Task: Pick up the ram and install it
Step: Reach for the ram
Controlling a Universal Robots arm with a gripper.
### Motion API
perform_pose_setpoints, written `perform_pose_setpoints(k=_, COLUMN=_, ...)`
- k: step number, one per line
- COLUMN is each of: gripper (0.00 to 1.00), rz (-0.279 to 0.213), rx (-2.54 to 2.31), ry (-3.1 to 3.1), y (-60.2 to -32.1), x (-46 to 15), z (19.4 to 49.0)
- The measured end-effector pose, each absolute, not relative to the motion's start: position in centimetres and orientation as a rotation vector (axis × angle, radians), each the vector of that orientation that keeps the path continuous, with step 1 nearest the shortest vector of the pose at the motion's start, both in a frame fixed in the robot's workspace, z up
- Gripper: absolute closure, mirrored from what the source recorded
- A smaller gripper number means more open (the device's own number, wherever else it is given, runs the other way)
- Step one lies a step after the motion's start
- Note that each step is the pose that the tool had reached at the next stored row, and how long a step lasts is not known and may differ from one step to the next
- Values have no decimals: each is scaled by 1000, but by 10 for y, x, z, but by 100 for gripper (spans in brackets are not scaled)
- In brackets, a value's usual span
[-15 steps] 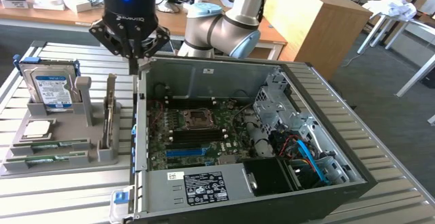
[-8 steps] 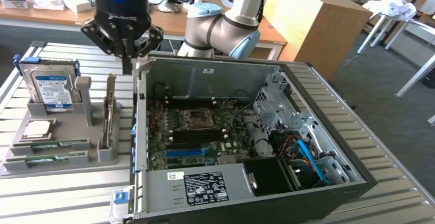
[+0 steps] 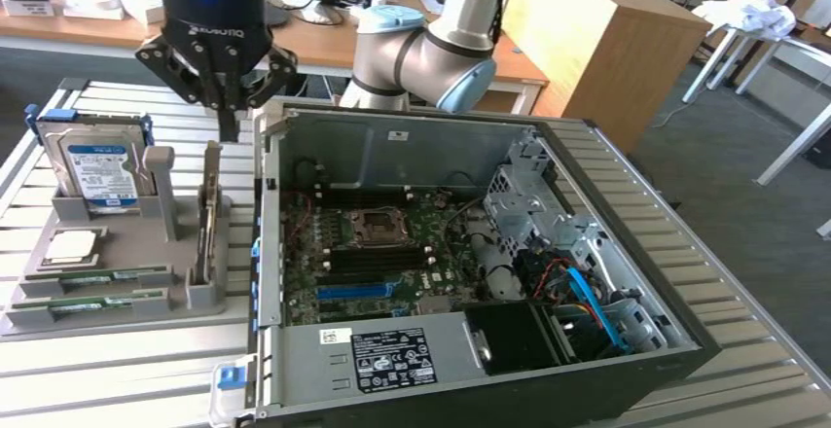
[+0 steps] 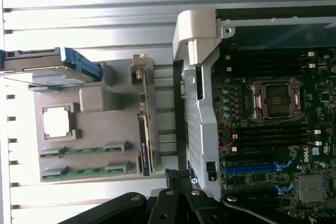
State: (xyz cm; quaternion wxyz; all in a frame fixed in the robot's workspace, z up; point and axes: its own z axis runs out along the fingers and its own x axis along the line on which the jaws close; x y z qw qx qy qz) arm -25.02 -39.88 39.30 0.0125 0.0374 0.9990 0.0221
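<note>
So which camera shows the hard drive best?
The exterior view: the hard drive stands upright in the grey holder, its blue label facing the camera. The wrist view looks down on the hard drive, catching its thin top edge.

Ram sticks lie open from above; upright card stands near.

Two ram sticks, one hard drive, one processor chip, one computer case.

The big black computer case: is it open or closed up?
Open. The black metal computer case has no side panel on; its green motherboard and square processor socket lie exposed.
</note>
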Motion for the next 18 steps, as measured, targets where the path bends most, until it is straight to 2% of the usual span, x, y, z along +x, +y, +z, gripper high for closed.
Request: perform_pose_setpoints(k=18, gripper=90, rz=69, rx=117, ry=3114, y=-399, x=-286, z=393)
